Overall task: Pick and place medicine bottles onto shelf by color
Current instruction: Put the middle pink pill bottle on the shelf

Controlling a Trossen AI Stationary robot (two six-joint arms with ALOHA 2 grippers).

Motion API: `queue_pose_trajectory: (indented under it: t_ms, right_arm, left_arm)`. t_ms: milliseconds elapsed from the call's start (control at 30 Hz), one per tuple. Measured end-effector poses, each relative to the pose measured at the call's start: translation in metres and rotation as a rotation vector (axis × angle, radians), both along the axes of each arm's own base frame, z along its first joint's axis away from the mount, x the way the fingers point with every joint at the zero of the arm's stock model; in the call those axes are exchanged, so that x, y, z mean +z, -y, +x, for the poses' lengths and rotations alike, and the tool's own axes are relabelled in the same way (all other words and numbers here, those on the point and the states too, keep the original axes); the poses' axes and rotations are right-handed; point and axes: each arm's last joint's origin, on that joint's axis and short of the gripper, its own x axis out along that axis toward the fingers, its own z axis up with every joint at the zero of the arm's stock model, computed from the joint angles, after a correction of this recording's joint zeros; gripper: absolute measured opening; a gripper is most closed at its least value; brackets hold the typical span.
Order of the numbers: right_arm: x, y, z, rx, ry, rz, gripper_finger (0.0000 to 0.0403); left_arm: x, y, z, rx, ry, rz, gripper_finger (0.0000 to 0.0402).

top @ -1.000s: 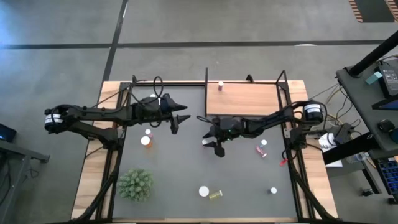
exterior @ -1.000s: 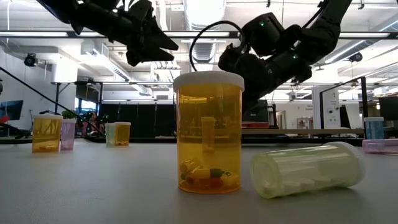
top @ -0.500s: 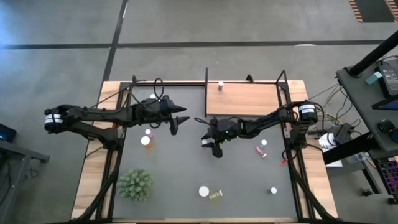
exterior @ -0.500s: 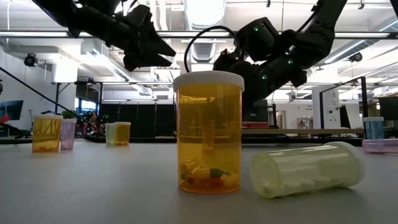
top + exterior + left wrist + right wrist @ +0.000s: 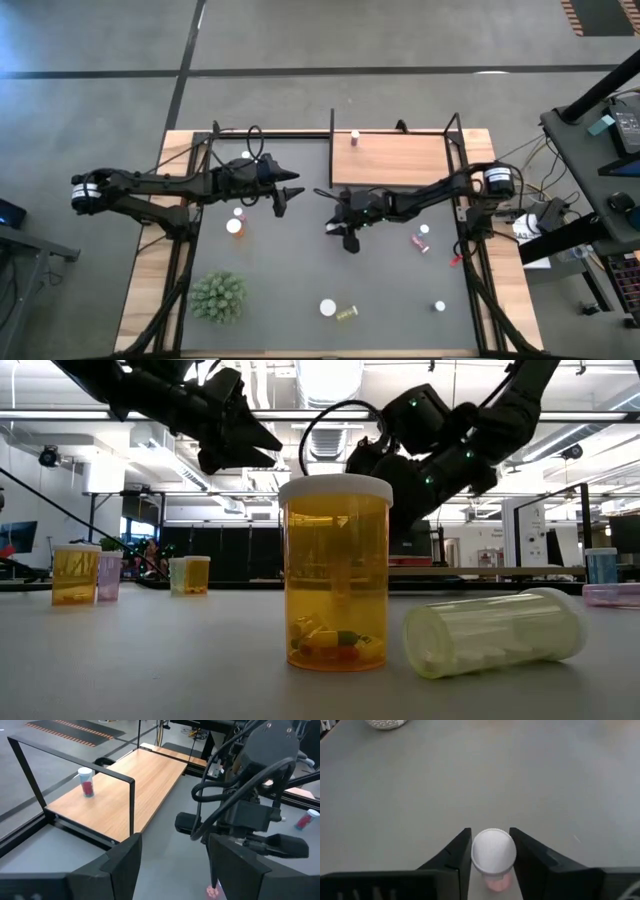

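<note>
Our right end effector (image 5: 490,857) is clamped on a pink bottle (image 5: 493,856): both dark fingers (image 5: 454,857) press against the sides of its white cap, with the pink body showing just beneath. The bottle stands upright, its long axis vertical, and the end effector reaches down over it from above, so the bottle sits directly between the fingertips rather than off to any side. From overhead, this end effector (image 5: 345,232) hangs over the middle of the dark mat (image 5: 290,290), just in front of the shelf.

The relation that matters now is bottle to shelf (image 5: 400,160). The wooden board lies just behind and slightly to the right of the held bottle, and the right arm is the nearer one to it. One blue bottle (image 5: 354,136) already stands on the shelf's back left corner, and we judge the held bottle belongs on the shelf too; the lift has to clear the thin black frame at the shelf's left edge.

Our left end effector (image 5: 282,200) hovers nearby over the mat, its fingers partly apart and empty, pointing toward the right arm.

Other bottles wait on the counter: an orange one (image 5: 235,227) below the left arm, two near the right edge (image 5: 421,238), and a capped one (image 5: 327,308) beside a yellow one lying on its side (image 5: 347,314).
</note>
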Motion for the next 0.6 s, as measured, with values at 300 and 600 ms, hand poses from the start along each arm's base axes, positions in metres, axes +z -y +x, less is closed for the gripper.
queue_pose_trajectory:
  t_ms: [300, 600]
  right_arm:
    - [0.051, 0.013, -0.036, -0.122, -0.101, -0.108, 0.0109]
    - [0.112, 0.049, -0.092, -0.546, -0.089, -0.298, 0.0120]
  left_arm:
    - [0.000, 0.000, 0.000, 0.000, 0.001, 0.000, 0.0214]
    - [0.001, -0.001, 0.000, 0.018, 0.008, 0.007, 0.0214]
